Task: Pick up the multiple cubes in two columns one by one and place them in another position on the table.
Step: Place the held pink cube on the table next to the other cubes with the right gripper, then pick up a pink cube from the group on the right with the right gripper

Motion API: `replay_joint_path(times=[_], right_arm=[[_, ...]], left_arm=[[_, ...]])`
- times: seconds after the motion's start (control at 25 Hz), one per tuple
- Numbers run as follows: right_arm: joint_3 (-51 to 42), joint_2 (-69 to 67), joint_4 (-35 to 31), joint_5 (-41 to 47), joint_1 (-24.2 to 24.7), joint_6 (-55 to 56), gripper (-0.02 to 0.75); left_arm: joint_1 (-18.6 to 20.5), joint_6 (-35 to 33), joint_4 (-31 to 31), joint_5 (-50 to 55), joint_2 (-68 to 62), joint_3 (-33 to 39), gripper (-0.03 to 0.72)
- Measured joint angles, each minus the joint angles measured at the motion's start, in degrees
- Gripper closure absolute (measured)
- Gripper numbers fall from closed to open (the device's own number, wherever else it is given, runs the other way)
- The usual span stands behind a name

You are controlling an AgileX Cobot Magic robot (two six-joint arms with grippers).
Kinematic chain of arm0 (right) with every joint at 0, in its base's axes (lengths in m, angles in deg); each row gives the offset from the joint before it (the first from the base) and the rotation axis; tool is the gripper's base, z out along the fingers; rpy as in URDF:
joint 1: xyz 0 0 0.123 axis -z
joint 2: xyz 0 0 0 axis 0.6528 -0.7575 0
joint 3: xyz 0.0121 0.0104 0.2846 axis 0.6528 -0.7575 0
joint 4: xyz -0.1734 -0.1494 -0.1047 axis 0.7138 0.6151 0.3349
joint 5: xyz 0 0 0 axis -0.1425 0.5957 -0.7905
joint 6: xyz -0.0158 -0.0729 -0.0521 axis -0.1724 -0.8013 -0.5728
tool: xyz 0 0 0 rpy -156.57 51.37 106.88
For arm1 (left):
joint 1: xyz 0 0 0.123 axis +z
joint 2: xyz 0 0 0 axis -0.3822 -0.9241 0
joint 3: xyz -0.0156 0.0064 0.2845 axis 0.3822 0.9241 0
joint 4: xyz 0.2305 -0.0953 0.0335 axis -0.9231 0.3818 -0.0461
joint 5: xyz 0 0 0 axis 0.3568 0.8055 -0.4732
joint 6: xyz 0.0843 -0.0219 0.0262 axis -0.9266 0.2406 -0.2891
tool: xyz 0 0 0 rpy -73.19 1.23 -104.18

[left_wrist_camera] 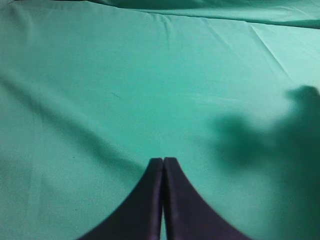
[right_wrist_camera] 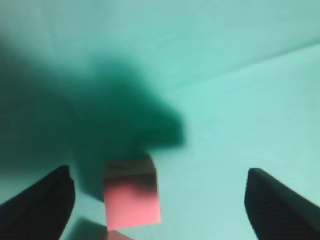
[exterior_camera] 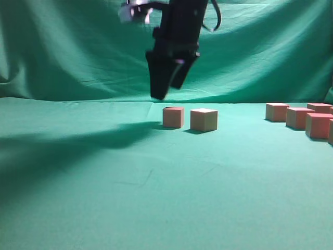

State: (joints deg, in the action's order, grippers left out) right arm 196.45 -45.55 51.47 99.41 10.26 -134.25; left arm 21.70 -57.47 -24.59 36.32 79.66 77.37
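Observation:
Two salmon cubes (exterior_camera: pixel 173 117) (exterior_camera: pixel 204 120) stand side by side on the teal table (exterior_camera: pixel 156 198) near the middle. My right gripper (exterior_camera: pixel 166 89) hangs in the air just above the left one of the pair. In the right wrist view this gripper (right_wrist_camera: pixel 157 172) is open, its fingers far apart, and a cube (right_wrist_camera: pixel 132 200) lies on the cloth below them, touching neither finger. A sliver of another cube (right_wrist_camera: pixel 117 235) shows at the bottom edge. My left gripper (left_wrist_camera: pixel 163 160) is shut over bare cloth with nothing in it.
Several more cubes (exterior_camera: pixel 299 117) stand grouped at the right edge of the table. A draped green backdrop (exterior_camera: pixel 78 52) closes off the far side. The arm's shadow (exterior_camera: pixel 62 140) falls across the cloth to the left.

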Motion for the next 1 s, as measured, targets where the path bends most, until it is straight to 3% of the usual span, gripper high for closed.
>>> replay_joint_path(times=[0.08, 0.36, 0.44, 0.68, 0.84, 1.0], right_arm=[[1.3, 1.8, -0.1, 0.4, 0.0, 2.9, 0.086], [3.0, 12.9, 0.0, 7.4, 0.0, 15.6, 0.101], [3.0, 17.0, 1.5, 8.0, 0.0, 21.6, 0.169], [2.4, 28.2, 9.0, 8.7, 0.0, 40.8, 0.159], [-5.6, 37.2, 12.7, 8.7, 0.0, 47.6, 0.159], [-20.3, 44.8, 13.3, 8.8, 0.0, 52.5, 0.159]], left_arm=[[0.0, 0.0, 0.0, 0.0, 0.0, 0.0, 0.688], [0.0, 0.0, 0.0, 0.0, 0.0, 0.0, 0.688], [0.0, 0.0, 0.0, 0.0, 0.0, 0.0, 0.688], [0.0, 0.0, 0.0, 0.0, 0.0, 0.0, 0.688], [0.0, 0.0, 0.0, 0.0, 0.0, 0.0, 0.688], [0.0, 0.0, 0.0, 0.0, 0.0, 0.0, 0.688]])
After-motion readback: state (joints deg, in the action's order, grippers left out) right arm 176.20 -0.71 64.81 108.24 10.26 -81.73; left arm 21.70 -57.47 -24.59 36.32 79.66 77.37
